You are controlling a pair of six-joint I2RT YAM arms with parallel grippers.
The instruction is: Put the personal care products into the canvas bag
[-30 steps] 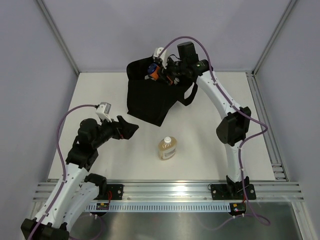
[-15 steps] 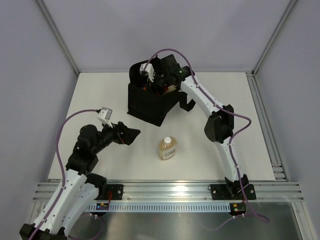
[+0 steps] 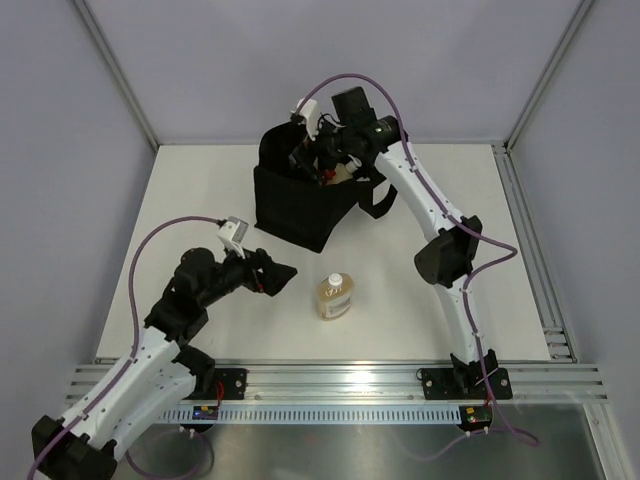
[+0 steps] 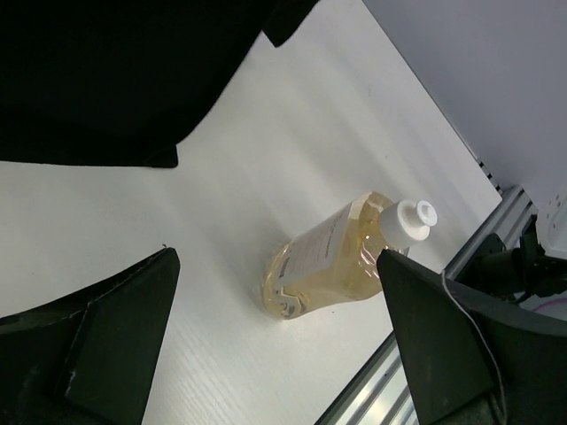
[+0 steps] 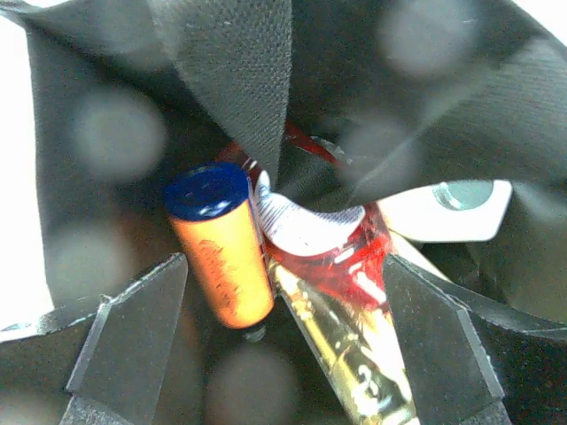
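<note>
Our left tool [image 3: 283, 274] is spread wide near the amber bottle [image 3: 333, 297], which lies on the tabletop [image 3: 190, 200]. If we bump it, it may roll away. Our right tool [image 3: 318, 158] hangs spread and empty over the black bag [image 3: 290, 210] and could snag the cloth.

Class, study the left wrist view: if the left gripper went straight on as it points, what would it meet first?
The left gripper would probably meet the amber bottle first; it sits centred ahead of the open fingers, distance unclear.
</note>
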